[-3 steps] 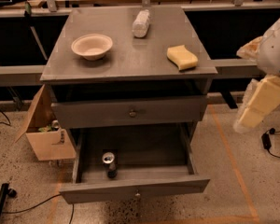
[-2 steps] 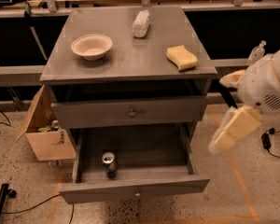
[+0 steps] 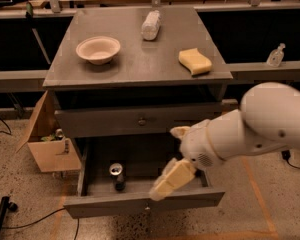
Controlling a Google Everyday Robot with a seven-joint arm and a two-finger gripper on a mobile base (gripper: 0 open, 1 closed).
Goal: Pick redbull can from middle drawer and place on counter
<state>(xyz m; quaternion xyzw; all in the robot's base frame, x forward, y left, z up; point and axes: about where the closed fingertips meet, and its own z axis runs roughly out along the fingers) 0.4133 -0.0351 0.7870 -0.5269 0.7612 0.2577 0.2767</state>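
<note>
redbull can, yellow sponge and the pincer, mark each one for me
redbull can (image 3: 116, 170): camera view, its silver top, inside the middle drawer (image 3: 105, 205)
yellow sponge (image 3: 195, 61): camera view, middle of its top face
pincer (image 3: 161, 189): camera view, near its tips, over the drawer's front right

Speckled floor (image 3: 20, 181); open cardboard box (image 3: 52, 155) at left; dim light.
</note>
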